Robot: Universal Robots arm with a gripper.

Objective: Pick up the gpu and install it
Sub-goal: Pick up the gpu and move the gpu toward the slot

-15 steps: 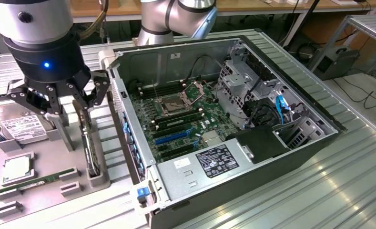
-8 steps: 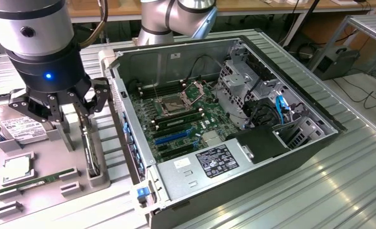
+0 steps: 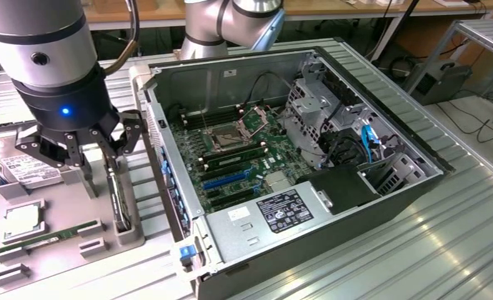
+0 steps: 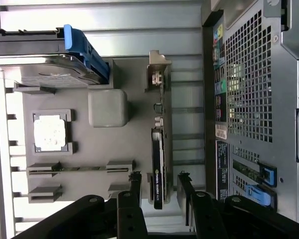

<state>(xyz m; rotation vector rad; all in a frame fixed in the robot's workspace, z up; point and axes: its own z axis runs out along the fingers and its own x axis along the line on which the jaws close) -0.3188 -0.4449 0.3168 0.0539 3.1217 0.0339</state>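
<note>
My gripper (image 3: 81,149), fingers spread wide and empty, hangs directly above the gpu (image 4: 158,149), which stands on edge in the grey tray (image 4: 89,149) just beside the computer case (image 4: 249,74), its long axis parallel to the case's near wall.

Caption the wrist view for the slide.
Open fingers poised over the gpu, on edge in the gray tray beside the PC case.

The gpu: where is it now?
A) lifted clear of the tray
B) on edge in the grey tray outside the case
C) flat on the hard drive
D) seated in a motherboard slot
B: the gpu stands on edge in the grey tray beside the case, open claw poised over it.
</note>
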